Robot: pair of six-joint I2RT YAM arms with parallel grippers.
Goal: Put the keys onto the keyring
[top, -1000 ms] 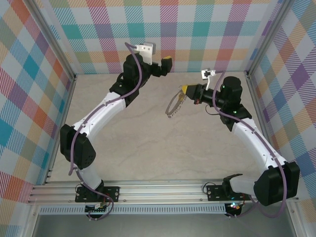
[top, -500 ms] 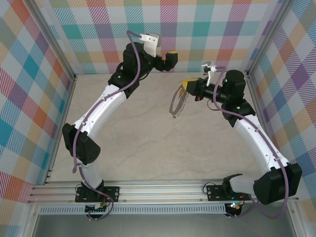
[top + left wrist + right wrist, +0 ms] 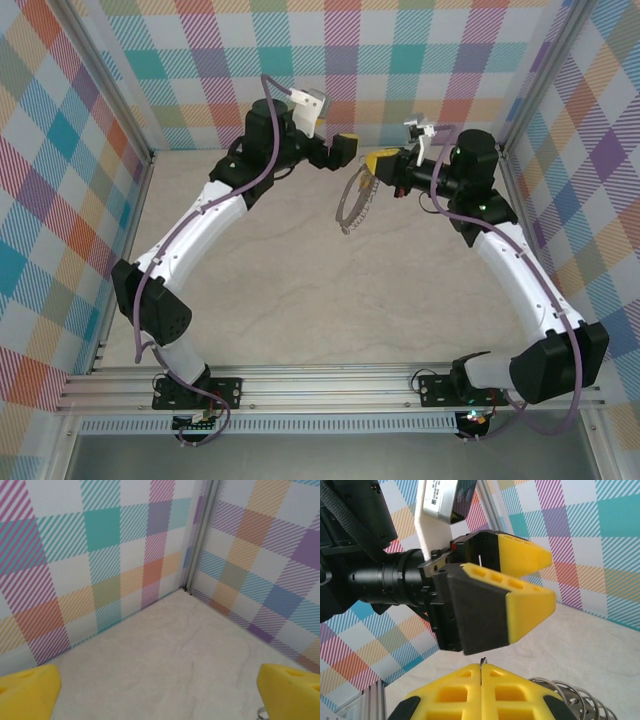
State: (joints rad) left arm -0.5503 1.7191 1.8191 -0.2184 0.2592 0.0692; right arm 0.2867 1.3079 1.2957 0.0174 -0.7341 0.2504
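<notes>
Holding my left gripper [image 3: 343, 149] spread wide and empty just beside the keyring [image 3: 351, 205], I am risking a bad catch; if these fingers are closing off-centre, they could be knocking the loop aside or striking my other fingertips; the keyring is hanging as a floppy loop above the table [image 3: 300, 290], its long axis running from the pinch down toward the near left in the top view, free end pointing at the table; being so limp, it could be swinging or slipping out; my right gripper [image 3: 377, 160] is clenching tight on its top links.
</notes>
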